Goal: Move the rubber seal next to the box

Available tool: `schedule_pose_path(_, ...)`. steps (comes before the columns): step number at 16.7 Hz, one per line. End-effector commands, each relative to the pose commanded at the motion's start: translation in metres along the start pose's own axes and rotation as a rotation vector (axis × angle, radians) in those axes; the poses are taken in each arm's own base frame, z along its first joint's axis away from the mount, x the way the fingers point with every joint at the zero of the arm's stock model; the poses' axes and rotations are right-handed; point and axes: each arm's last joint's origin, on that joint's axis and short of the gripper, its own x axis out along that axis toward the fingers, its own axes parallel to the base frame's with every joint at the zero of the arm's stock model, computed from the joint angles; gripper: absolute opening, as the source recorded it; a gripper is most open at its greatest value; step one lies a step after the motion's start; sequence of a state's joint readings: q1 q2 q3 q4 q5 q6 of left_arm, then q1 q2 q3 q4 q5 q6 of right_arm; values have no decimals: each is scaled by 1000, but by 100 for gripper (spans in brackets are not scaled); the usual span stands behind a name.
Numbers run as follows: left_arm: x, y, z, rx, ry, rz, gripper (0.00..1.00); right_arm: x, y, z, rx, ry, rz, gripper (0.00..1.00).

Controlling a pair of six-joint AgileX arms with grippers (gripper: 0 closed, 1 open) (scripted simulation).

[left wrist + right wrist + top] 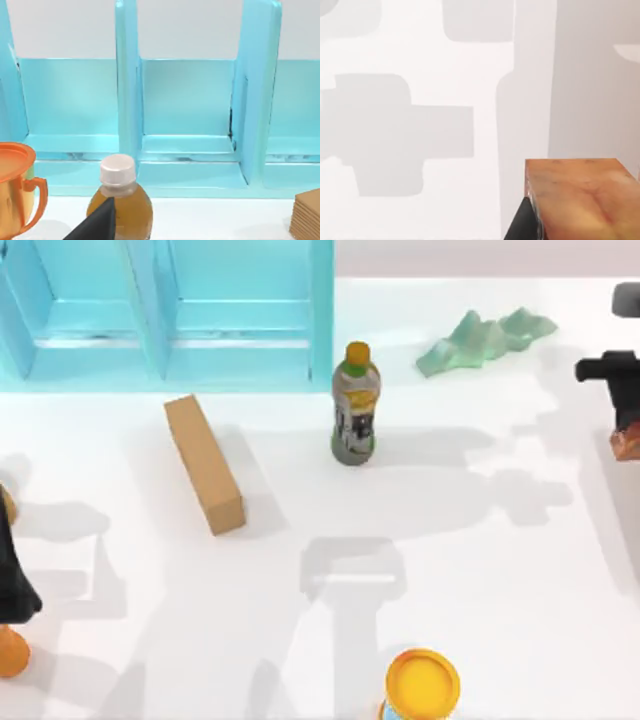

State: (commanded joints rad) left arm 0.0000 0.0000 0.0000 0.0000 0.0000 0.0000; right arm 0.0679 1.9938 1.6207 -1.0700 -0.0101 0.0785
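Right gripper clamps the rubber seal just beneath its wrist: small, light, glossy, likely slippery, best squeezed across flat faces.

Glossy, mottled reddish-brown sheen on the rubber seal. The box looks matt, like cardboard. Desk smooth and white.
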Motion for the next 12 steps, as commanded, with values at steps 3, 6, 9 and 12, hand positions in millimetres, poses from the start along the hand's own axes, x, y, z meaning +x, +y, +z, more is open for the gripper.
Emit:
schedule_pose_path(3,0,0,0,0,0,0,100,0,0,0,0,0,0,75)
schedule_pose_path(6,0,0,0,0,0,0,100,0,0,0,0,0,0,98)
schedule_pose_path(9,0,0,0,0,0,0,100,0,0,0,0,0,0,100)
schedule_pose_path(12,0,0,0,0,0,0,100,0,0,0,0,0,0,100)
